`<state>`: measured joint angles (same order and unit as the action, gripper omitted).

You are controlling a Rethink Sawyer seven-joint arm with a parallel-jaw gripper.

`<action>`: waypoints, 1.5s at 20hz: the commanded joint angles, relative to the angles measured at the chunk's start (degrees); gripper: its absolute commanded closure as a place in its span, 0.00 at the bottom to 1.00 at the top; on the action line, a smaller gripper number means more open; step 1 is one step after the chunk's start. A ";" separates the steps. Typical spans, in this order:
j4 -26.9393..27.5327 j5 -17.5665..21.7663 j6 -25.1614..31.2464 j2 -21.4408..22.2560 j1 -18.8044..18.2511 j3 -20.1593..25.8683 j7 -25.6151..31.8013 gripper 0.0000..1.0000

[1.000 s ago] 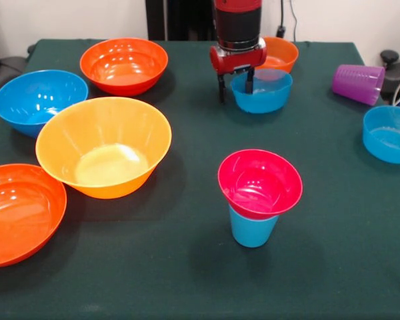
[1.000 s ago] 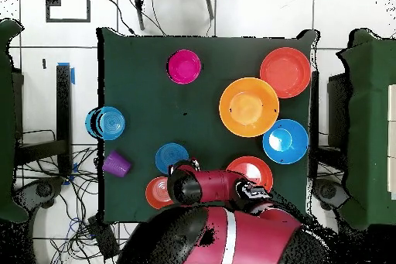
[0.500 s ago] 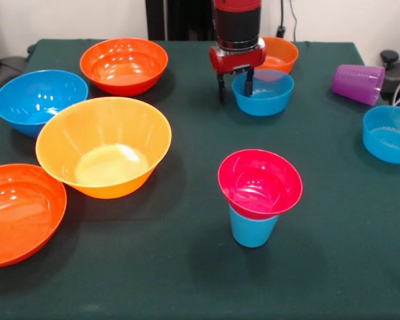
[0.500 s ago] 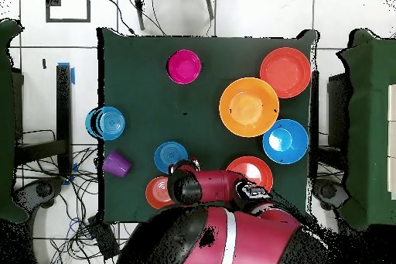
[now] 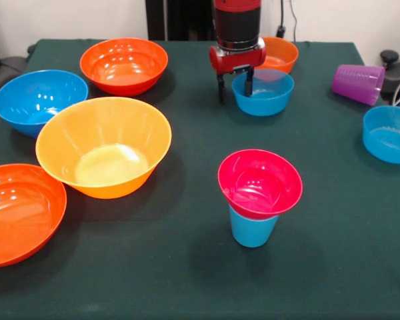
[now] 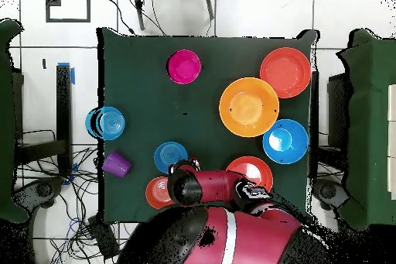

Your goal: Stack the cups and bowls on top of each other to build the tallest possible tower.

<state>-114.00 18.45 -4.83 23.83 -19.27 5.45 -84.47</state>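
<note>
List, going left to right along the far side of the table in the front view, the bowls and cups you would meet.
large blue bowl → large red-orange bowl → small blue bowl → purple cup → blue bowl at the right edge. The small orange bowl is left out, since it overlaps the small blue bowl.

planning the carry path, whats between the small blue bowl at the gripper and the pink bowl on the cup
Nothing: in the front view only bare green cloth separates the small blue bowl from the pink bowl.

You had the green table crowded: bowls (the yellow one at nine o'clock), purple cup at two.
</note>
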 commanded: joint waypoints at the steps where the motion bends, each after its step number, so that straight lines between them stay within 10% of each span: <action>1: 3.87 -0.62 0.31 -1.44 -1.06 3.04 -8.95 0.00; 29: 6.89 -6.29 8.17 2.31 3.22 3.13 -8.74 0.00; 30: 6.98 -6.55 8.35 2.40 3.37 3.04 -8.65 1.00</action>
<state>-112.05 15.23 -2.93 26.40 -17.05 5.40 -84.47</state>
